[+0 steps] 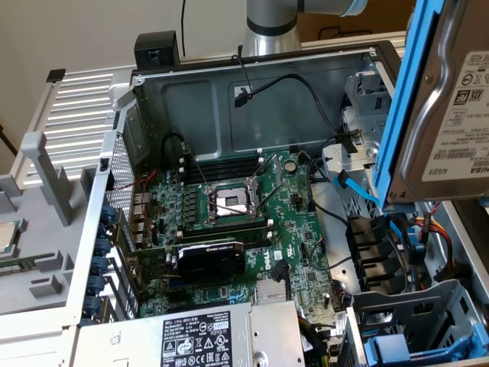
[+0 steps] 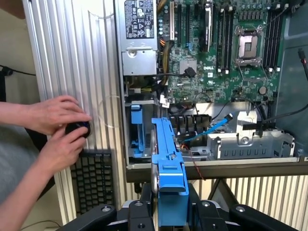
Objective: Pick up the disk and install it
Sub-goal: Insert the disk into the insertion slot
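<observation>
We see the disk at the upper right of the exterior view, held over the open computer case: silver-grey metal, white barcoded label, bright blue rails. The gripper clamps it edge-on, jaws partly spread. One case sits on a ribbed metal table before a pale wall; one keyboard, a person's two hands nearby

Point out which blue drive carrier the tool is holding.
The blue carrier framing the disk, clamped in the tool and held outside the case. The other blue carrier sits inside the case.
</observation>
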{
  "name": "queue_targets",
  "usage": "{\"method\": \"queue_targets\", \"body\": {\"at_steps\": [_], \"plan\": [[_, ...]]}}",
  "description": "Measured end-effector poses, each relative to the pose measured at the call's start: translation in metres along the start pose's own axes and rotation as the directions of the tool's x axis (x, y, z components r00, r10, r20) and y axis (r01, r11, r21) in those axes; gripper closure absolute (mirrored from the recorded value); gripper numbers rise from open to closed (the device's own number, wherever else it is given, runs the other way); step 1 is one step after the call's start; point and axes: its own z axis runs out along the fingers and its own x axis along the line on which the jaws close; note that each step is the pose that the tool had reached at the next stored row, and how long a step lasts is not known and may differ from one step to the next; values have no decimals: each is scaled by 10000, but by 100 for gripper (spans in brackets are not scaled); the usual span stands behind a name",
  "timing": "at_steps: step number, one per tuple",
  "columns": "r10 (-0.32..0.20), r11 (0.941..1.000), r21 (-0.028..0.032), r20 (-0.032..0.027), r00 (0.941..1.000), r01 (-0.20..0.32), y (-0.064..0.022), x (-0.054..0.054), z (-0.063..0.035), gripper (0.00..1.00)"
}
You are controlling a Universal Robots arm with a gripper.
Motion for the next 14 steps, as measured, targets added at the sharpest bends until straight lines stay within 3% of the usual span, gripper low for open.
{"method": "queue_targets", "body": {"at_steps": [4, 9, 14], "plan": [[122, 9999, -1, 171, 9998, -122, 5, 1, 24, 63], [223, 9998, 1, 169, 9996, -223, -1, 31, 34, 63], [297, 9996, 5, 190, 9994, -298, 3, 87, 111, 63]]}}
